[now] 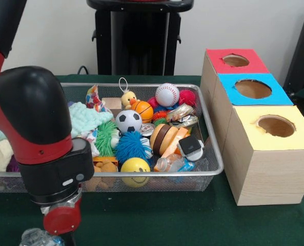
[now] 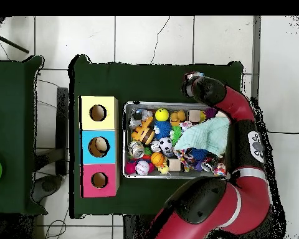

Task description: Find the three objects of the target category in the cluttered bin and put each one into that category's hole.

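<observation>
a green-covered table (image 1: 193,220) carries a wire mesh bin (image 1: 213,154) beside three wooden boxes (image 1: 259,169).

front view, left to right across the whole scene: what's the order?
Robot arm → mesh bin of toys; inside it green spiky ball → soccer ball → baseball → the row of boxes, led by the red-topped box.

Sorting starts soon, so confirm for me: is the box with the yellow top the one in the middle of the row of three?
No: the yellow-topped box stands at one end of the row, and the blue-topped box sits in the middle, next to the red-topped box.
</observation>
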Available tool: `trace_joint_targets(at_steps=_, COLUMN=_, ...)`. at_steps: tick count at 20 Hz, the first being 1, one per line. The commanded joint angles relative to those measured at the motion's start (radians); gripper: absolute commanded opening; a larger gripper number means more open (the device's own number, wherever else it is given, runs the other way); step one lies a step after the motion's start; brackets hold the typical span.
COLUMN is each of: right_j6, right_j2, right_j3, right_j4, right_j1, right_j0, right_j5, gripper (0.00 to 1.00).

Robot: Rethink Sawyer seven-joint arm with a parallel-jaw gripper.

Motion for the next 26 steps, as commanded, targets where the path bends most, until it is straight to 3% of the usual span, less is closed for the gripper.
trace_joint_targets(at_steps=1, right_j6=-0.038, right_j2=-0.093, right_j3=0.022, right_j4=-0.083, right_j1=-0.015, right_j0=-0.005, right_j5=-0.042, gripper=0.0)
trace_joint_targets(at_steps=8, right_j6=0.105, right_j2=-0.148, right_j3=0.115, right_j4=-0.069, right_j1=-0.022, right_j0=0.023, right_j5=-0.142, gripper=0.0)
trace_joint_targets(at_steps=19, right_j6=0.121, right_j2=-0.21, right_j3=0.156, right_j4=-0.03, right_j1=-0.037, right_j0=0.031, right_j5=-0.193, gripper=0.0)
trace_joint_targets(at_steps=23, right_j6=0.095, right_j2=-0.186, right_j3=0.198, right_j4=0.002, right_j1=-0.067, right_j0=0.016, right_j5=-0.178, gripper=0.0)
trace_joint_targets(at_steps=26, right_j6=0.063, right_j2=-0.1, right_j3=0.302, right_j4=0.072, right_j1=-0.127, right_j0=-0.029, right_j5=-0.117, gripper=0.0)
